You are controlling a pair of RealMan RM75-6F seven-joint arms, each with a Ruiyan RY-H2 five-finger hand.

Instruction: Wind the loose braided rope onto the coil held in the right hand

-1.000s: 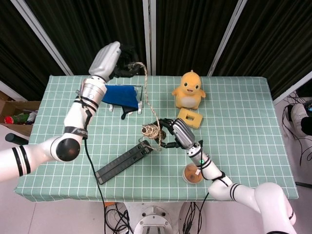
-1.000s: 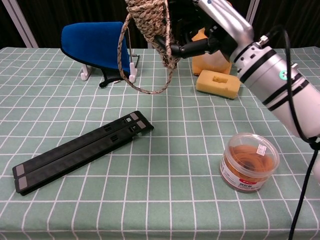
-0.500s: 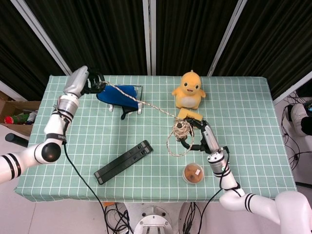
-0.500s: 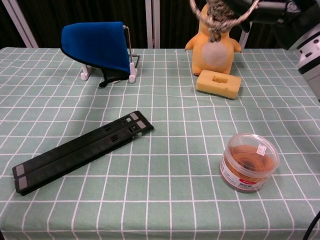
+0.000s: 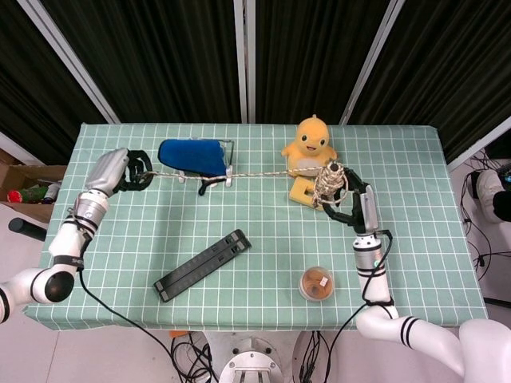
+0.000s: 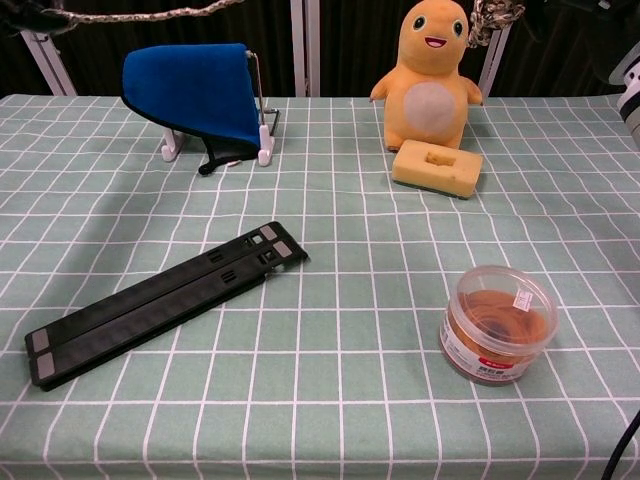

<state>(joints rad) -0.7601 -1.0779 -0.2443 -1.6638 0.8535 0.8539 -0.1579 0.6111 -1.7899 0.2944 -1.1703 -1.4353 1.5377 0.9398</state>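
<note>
My right hand holds the coil of braided rope up above the table, in front of the yellow foam block. The coil's lower end shows at the top edge of the chest view. From the coil the loose rope runs taut to the left, across the blue object, to my left hand, which grips its end above the table's left side. The same strand crosses the top left of the chest view.
On the green checked cloth are a blue object on a white stand, a yellow duck toy, a yellow foam block, a black folded bar and a clear tub with an orange content.
My left hand has swung down and out to the left, drawing the rope taut and level. My right hand has carried the coil right and further back, and the hanging loop is shorter.
</note>
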